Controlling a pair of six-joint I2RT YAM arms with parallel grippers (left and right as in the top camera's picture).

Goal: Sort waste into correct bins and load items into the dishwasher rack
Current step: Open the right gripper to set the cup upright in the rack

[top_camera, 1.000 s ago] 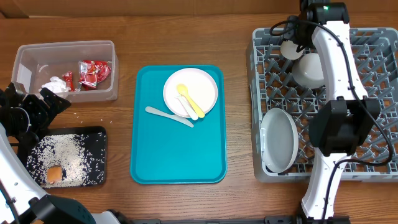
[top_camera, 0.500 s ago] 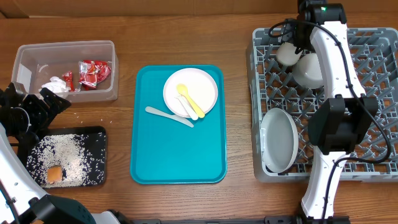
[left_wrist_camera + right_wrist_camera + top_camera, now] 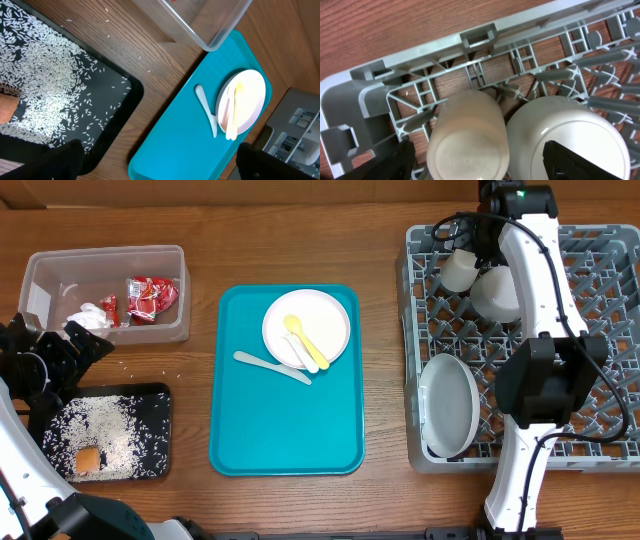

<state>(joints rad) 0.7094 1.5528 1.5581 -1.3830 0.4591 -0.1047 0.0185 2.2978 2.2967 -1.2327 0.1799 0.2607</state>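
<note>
Above the far left corner of the grey dishwasher rack (image 3: 600, 330), my right gripper (image 3: 490, 167) is open. Its dark fingers (image 3: 395, 162) stand clear on either side of an upturned white cup (image 3: 467, 140) resting on the pegs, next to an upturned white bowl (image 3: 560, 130). One white plate (image 3: 448, 405) leans in the rack (image 3: 420, 75). Another plate (image 3: 318, 320) lies on the teal tray (image 3: 285, 420) with a yellow spoon (image 3: 300, 335) and white cutlery (image 3: 268, 366). My left gripper (image 3: 160, 167) is open and empty near the black tray (image 3: 117, 97) of rice (image 3: 105, 430) and an orange cube (image 3: 88, 460).
The clear tub (image 3: 45, 265) at the back left holds red wrappers (image 3: 152, 295) and a crumpled white napkin (image 3: 88, 318). A few rice grains lie on the wood between the tub and the black tray (image 3: 160, 395). My right arm (image 3: 545, 370) stretches along the rack's middle.
The right gripper's jaws have spread and let go of the cup, which has settled a little lower and to the left beside the bowl. The left arm has stayed still.
</note>
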